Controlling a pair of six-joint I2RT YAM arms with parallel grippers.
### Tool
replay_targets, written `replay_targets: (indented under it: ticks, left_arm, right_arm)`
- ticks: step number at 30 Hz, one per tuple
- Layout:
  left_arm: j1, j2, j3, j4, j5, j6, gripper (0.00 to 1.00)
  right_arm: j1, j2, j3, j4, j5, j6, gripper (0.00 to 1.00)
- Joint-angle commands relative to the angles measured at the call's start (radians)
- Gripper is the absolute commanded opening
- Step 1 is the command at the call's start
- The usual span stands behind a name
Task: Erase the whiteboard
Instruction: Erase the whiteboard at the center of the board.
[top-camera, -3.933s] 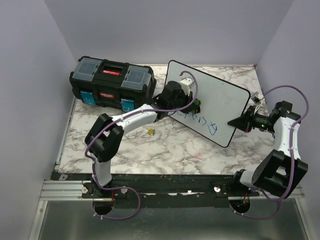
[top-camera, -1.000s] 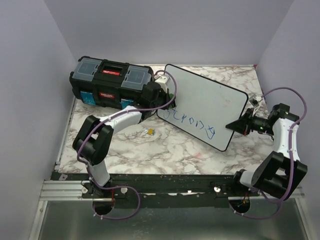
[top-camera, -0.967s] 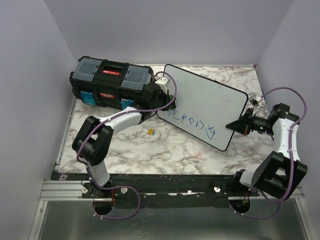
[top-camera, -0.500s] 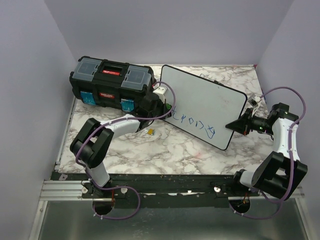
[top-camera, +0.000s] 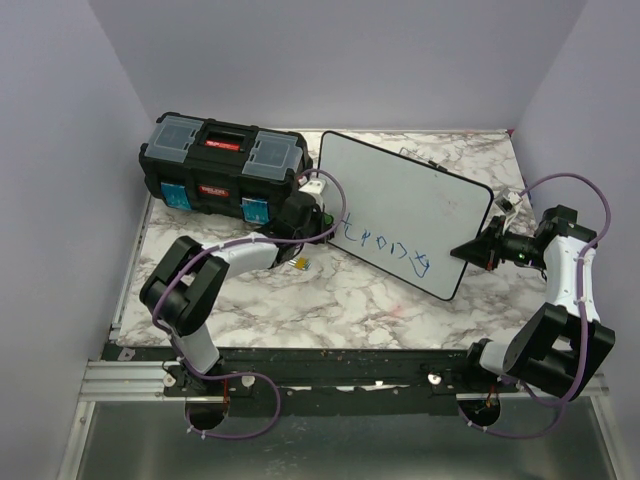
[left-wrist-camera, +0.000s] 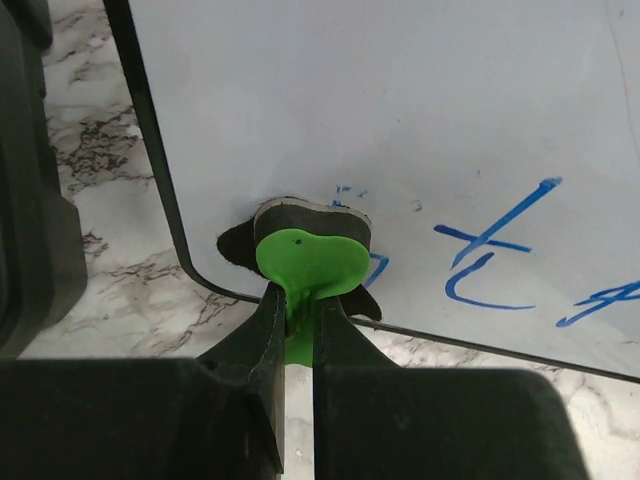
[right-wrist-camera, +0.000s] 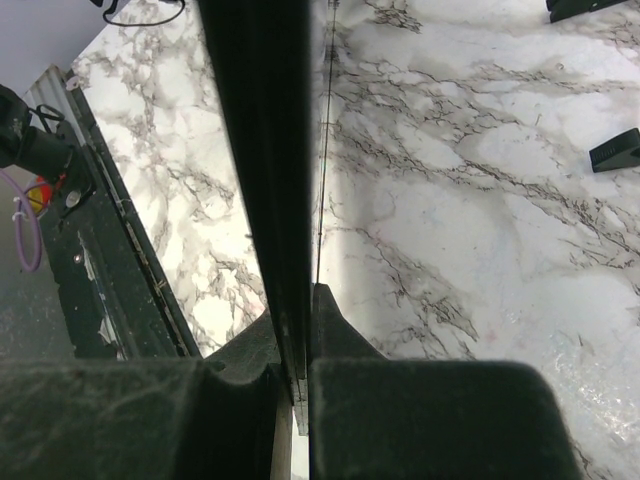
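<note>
Whiteboard (top-camera: 405, 205): edge clamped between right gripper (right-wrist-camera: 292, 385) jaws | left gripper (left-wrist-camera: 297, 330): jaws closed on green eraser (left-wrist-camera: 305, 262), its pad just ahead, touching board corner beside blue lettering (left-wrist-camera: 490, 250)

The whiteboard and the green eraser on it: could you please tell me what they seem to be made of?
The whiteboard: smooth white face, likely coated board; thin black rim, probably plastic. The eraser: green grip looks like smooth moulded plastic; the dark pad beneath looks like felt, from its ragged edge.
</note>
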Motion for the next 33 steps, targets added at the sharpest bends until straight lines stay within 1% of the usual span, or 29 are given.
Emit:
replay_targets:
  ticks: [1,5,11,15,19,22,29,31,33]
  left_arm:
    - [0.016,-0.020,0.080,0.018,-0.048,0.005,0.00]
    - [0.016,-0.032,0.092,0.039,-0.005,0.013,0.00]
    - [0.011,-0.019,0.002,0.077,0.072,-0.003,0.00]
    - [0.002,-0.018,-0.099,0.145,0.107,-0.035,0.00]
    - [-0.012,-0.036,-0.134,0.155,0.118,-0.031,0.00]
    - [-0.012,-0.041,-0.096,0.123,0.110,-0.009,0.00]
    - [0.009,-0.028,0.083,0.020,0.092,0.035,0.00]
    - [0.013,-0.020,0.102,0.006,0.091,0.033,0.00]
    - [0.013,-0.016,0.089,0.015,0.091,0.025,0.00]
  right_arm:
    - [0.014,-0.017,0.018,-0.014,-0.029,-0.032,0.01]
    - [0.014,-0.023,0.014,-0.002,-0.027,-0.020,0.01]
    - [0.014,-0.023,0.016,-0.007,-0.029,-0.022,0.01]
    - [0.014,-0.025,0.015,-0.007,-0.030,-0.022,0.01]
    - [0.015,-0.020,0.016,-0.011,-0.031,-0.027,0.01]
    - [0.016,-0.023,0.016,-0.011,-0.031,-0.027,0.01]
    - [0.016,-0.026,0.015,-0.006,-0.027,-0.023,0.01]
    - [0.014,-0.029,0.014,-0.006,-0.026,-0.023,0.01]
    - [0.016,-0.028,0.014,-0.006,-0.026,-0.023,0.01]
